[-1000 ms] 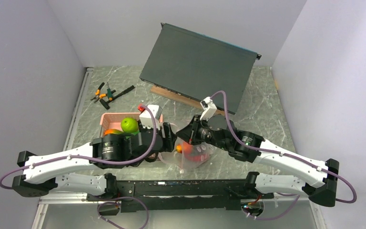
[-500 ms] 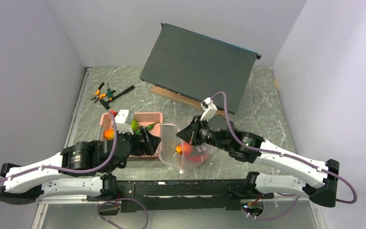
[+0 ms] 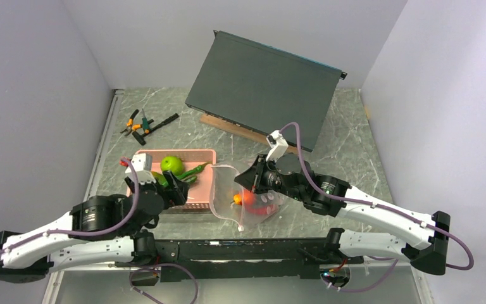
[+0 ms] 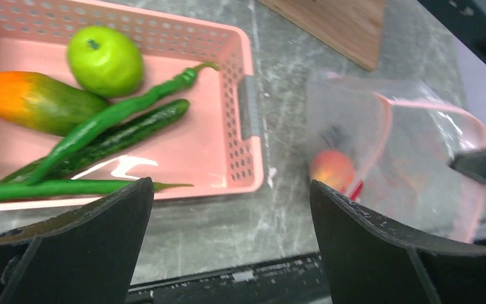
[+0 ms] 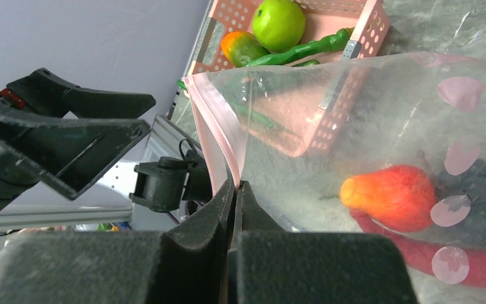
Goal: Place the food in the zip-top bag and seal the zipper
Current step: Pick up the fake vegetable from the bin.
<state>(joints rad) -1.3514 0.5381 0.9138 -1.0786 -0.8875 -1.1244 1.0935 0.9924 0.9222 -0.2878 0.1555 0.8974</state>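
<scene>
The clear, petal-printed zip-top bag (image 3: 224,190) is held open, a red-orange piece (image 5: 392,196) inside. Its pink zipper (image 5: 207,130) is pinched by the closed right gripper (image 5: 234,190), rising toward eleven o'clock. The left gripper (image 4: 229,187) is spread wide and empty, the bag at its three o'clock.

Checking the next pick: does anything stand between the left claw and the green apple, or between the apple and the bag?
Nothing covers the apple; the open left claw has a clear way. Only the basket wall stands between apple and bag, whose mouth the right claw holds open.
</scene>
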